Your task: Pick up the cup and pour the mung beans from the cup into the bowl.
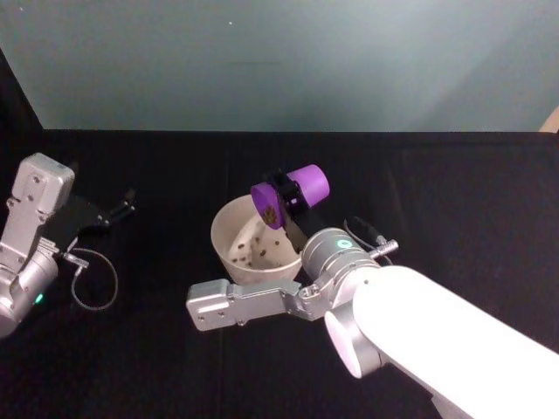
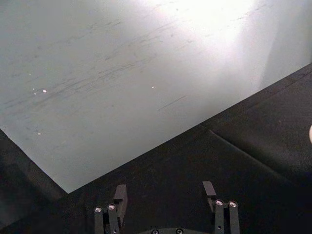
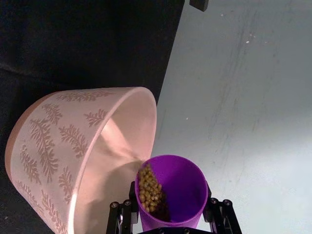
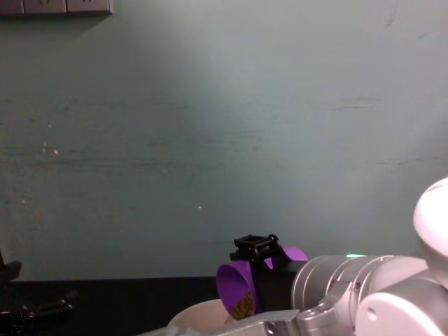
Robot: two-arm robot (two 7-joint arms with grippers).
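Note:
The purple cup (image 1: 295, 192) is tipped on its side above the far right rim of the bowl (image 1: 229, 234), mouth facing down into it. My right gripper (image 1: 286, 194) is shut on the cup's body. Mung beans (image 3: 150, 190) lie heaped against the lower side of the cup (image 3: 178, 192), near its lip. A few beans (image 1: 253, 254) are scattered inside the bowl. The bowl's (image 3: 68, 146) outer wall has a pale leaf pattern. In the chest view the tilted cup (image 4: 234, 285) hangs just over the bowl's rim (image 4: 192, 316). My left gripper (image 1: 120, 209) rests open at the far left.
A black cloth (image 1: 454, 192) covers the table up to a pale wall (image 1: 279, 61) behind. A thin cable loop (image 1: 92, 284) lies beside the left arm. My right forearm (image 1: 262, 301) stretches across in front of the bowl.

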